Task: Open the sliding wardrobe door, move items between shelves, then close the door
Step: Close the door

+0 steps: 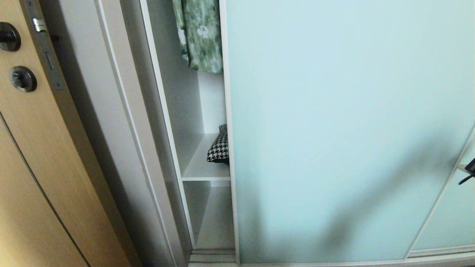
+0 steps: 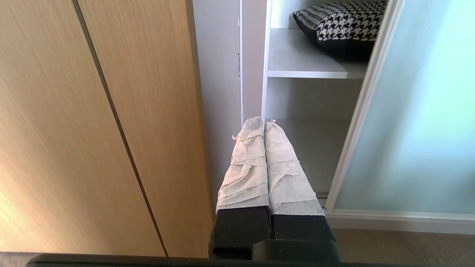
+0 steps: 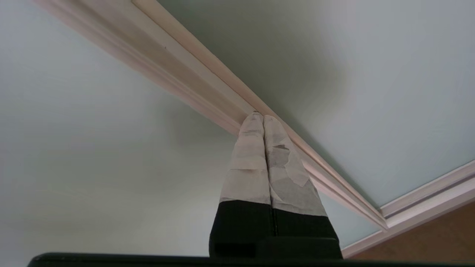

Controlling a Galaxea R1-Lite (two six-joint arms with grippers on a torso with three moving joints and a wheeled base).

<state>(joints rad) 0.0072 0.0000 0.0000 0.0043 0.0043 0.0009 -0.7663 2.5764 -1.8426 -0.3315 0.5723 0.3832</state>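
- Taped fingers [image 3: 256,155] of the right pincer [image 3: 263,115] sit nearest the lens in the right wrist view, pressed together with nothing between them; their tips meet the silvery-white frame strip [image 3: 207,74] where two frosted panes overlap.
- Only a dark sliver of that right pincer [image 1: 469,171] shows at the right edge of the head view, beside the slanting frame line of the sliding wardrobe door [image 1: 334,111] — its shadow falls across the aqua glass.
- Left pincer [image 2: 264,122] hangs low in front of the wardrobe's open gap, its wrapped fingers [image 2: 285,167] also closed together and empty, pointing toward the lower compartment, well short of anything inside.
- Oak door [image 1: 33,167] stands at the left, with its dark knob and lock plate.
- Sliding wardrobe door covers most of the wardrobe, leaving a narrow opening at its left edge.
- Houndstooth cushion [image 1: 219,146] lies on the white shelf [image 1: 200,163] inside that gap, partly hidden behind the door's edge — above and beyond the left pincer, apart from it.
- Green floral garment [image 1: 198,33] hangs higher up, furthest back.
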